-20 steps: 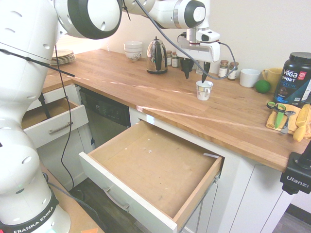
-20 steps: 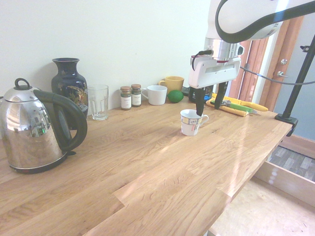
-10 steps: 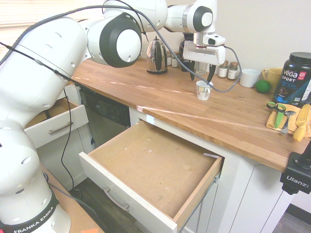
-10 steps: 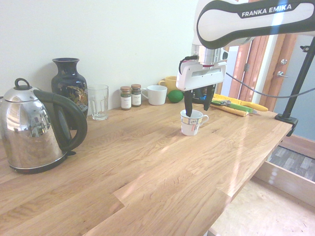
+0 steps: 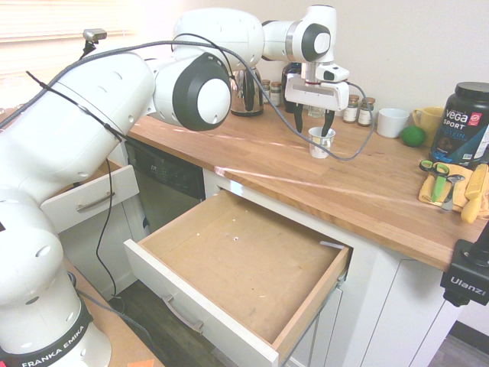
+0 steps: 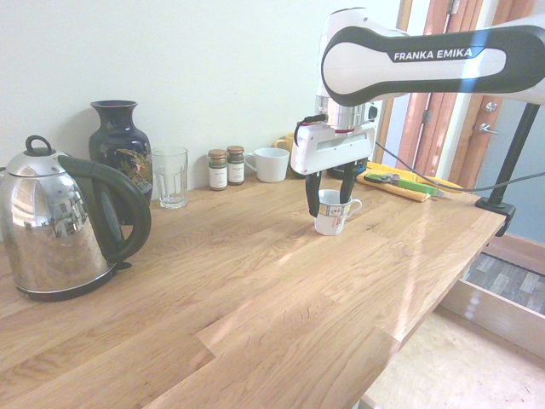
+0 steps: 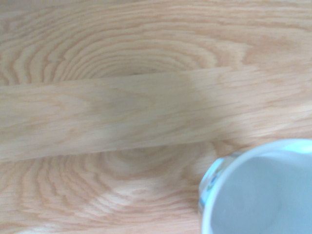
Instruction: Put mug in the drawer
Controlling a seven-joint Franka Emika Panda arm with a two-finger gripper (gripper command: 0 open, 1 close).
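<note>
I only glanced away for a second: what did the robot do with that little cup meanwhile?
The gripper came down and across until one of its open jaws is over the mug's mouth and the other outside it. Nothing has been gripped or lifted. The mug kept its place on the counter, and the drawer stayed pulled out.

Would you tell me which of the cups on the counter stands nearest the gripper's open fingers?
The small patterned mug, alone mid-counter under the gripper. The plain white mug and yellow mug stand by the wall.

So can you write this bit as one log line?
pincer: open, one finger over mug's mouth | mug: upright on counter, not lifted | drawer: open, holds nothing
</note>
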